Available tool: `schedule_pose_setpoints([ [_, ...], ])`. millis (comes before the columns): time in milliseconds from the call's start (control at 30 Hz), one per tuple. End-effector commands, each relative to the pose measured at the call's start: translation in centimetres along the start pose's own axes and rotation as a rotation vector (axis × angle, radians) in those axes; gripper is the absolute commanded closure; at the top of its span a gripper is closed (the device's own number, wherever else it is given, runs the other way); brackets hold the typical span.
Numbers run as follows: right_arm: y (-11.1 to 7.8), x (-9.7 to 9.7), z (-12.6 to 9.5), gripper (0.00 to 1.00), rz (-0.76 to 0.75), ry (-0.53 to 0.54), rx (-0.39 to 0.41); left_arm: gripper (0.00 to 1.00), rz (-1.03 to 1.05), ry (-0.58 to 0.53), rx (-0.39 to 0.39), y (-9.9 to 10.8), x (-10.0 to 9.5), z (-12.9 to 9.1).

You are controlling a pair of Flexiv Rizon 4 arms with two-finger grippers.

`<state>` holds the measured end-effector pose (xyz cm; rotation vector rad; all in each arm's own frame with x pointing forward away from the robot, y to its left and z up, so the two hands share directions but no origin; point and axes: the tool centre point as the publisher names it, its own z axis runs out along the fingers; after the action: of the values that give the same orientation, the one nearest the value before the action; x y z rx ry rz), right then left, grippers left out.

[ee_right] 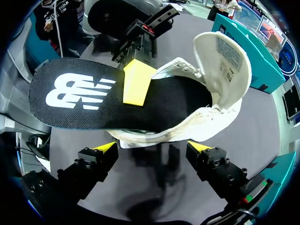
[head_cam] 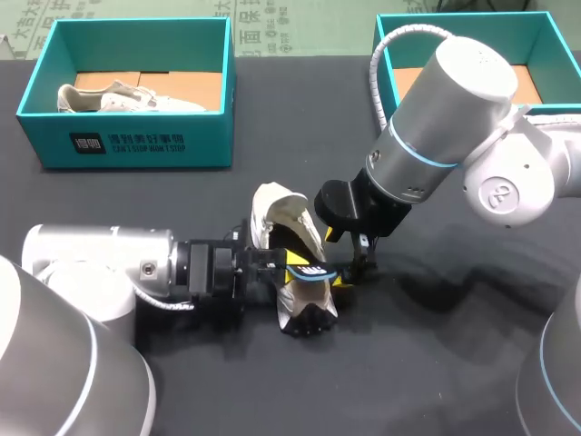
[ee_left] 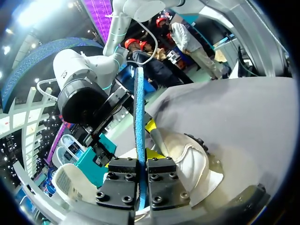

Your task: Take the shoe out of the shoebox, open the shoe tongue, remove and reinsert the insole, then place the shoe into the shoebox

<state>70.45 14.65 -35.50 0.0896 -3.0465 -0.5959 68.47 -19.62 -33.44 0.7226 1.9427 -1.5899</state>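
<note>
A white shoe (head_cam: 283, 221) lies on the dark table with its tongue (ee_right: 224, 54) folded back. Its black insole (ee_right: 84, 93), blue underneath, sticks partly out of the shoe opening. My left gripper (head_cam: 295, 268) comes in from the left and is shut on the insole; in the left wrist view the insole (ee_left: 139, 117) runs edge-on between the gripper's (ee_left: 142, 161) pressed fingers. One yellow fingertip (ee_right: 137, 82) lies on the insole's top. My right gripper (ee_right: 153, 147) stands open just beside the shoe's sole, holding nothing; in the head view it (head_cam: 354, 265) is right of the shoe.
A teal shoebox (head_cam: 127, 145) at the back left holds another white shoe (head_cam: 127, 97). A second teal shoebox (head_cam: 545, 36) stands at the back right, partly hidden behind my right arm (head_cam: 454, 118).
</note>
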Motion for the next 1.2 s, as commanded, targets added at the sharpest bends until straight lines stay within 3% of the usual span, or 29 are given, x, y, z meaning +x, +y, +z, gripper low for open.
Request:
schedule_pose_setpoints([
  [33, 0.0, 0.1, 0.1, 0.0, 0.0, -0.001, 0.001, 1.0, 0.0, -0.013, -0.012, 1.0, 0.4, 0.6],
  [200, 0.0, 0.1, 0.1, 0.0, 0.0, -0.001, 0.001, 1.0, -0.02, -0.017, -0.036, 2.1, 0.6, 0.6],
  [400, 0.0, 0.1, 0.1, 0.0, 0.0, -0.001, 0.001, 1.0, -0.04, -0.022, -0.026, 1.3, 0.3, 0.4],
  [567, 0.0, 0.1, 0.1, 0.0, 0.0, -0.001, 0.001, 0.69, -0.039, -0.033, -0.005, 0.0, -0.4, 0.3],
  [767, 0.0, 0.1, 0.1, 0.0, 0.0, -0.001, 0.001, 0.64, -0.018, -0.044, 0.025, -1.7, -1.2, 0.3],
  [867, 0.0, 0.1, 0.1, 0.0, 0.0, -0.001, 0.001, 0.65, -0.007, -0.042, 0.041, -2.4, -1.4, 0.5],
  [967, 0.0, 0.1, 0.1, 0.0, 0.0, -0.001, 0.001, 0.73, 0.003, -0.037, 0.055, -3.0, -1.5, 0.7],
  [1000, 0.0, 0.1, 0.1, 0.0, 0.0, -0.001, 0.001, 0.82, 0.009, -0.034, 0.057, -3.1, -1.5, 0.8],
  [1033, 0.0, 0.1, 0.1, 0.0, 0.0, -0.001, 0.001, 1.0, 0.015, -0.03, 0.06, -3.2, -1.5, 0.9],
  [1200, 0.0, 0.1, 0.1, 0.0, 0.0, -0.001, 0.001, 1.0, 0.042, -0.015, 0.054, -2.5, -0.9, 0.8],
])
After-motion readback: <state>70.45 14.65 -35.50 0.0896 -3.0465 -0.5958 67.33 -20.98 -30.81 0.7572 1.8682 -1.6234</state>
